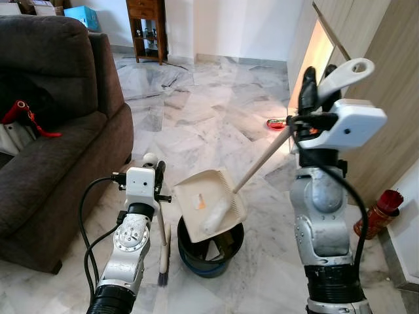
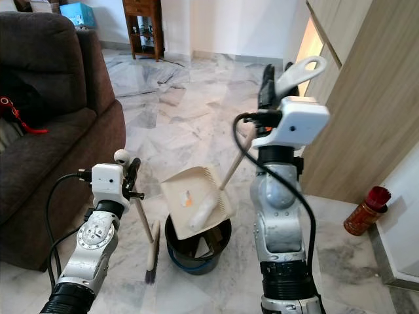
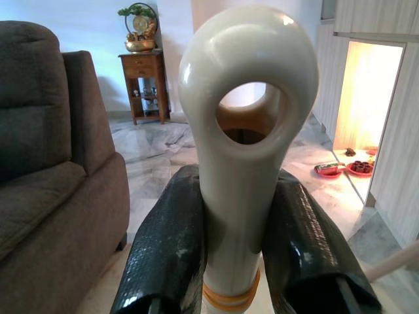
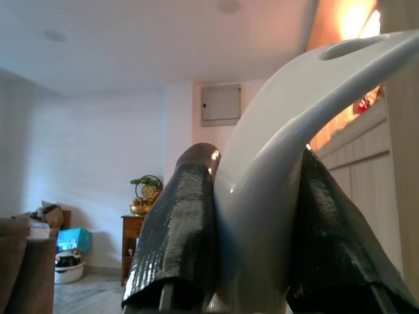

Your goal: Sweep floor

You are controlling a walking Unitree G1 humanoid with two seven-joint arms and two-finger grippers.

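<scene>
the floor (image 1: 196,104) is polished veined marble, glossy with reflections. the sofa (image 1: 52,163) is matt brown cloth with a soft nap. the dustpan (image 1: 206,203) and broom handle (image 3: 245,131) look like smooth cream plastic, the fingers (image 3: 163,255) finely textured shiny black, the cabinet (image 1: 393,85) matt wood grain.

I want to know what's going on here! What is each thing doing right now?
Left hand: shut on the cream broom handle.
Cream broom: upright, bristles down beside the bin.
Right hand: shut on the dustpan handle.
Cream plastic dustpan: tilted over the bin, an orange sticker on it.
Round black bin: open, standing on the floor.
</scene>
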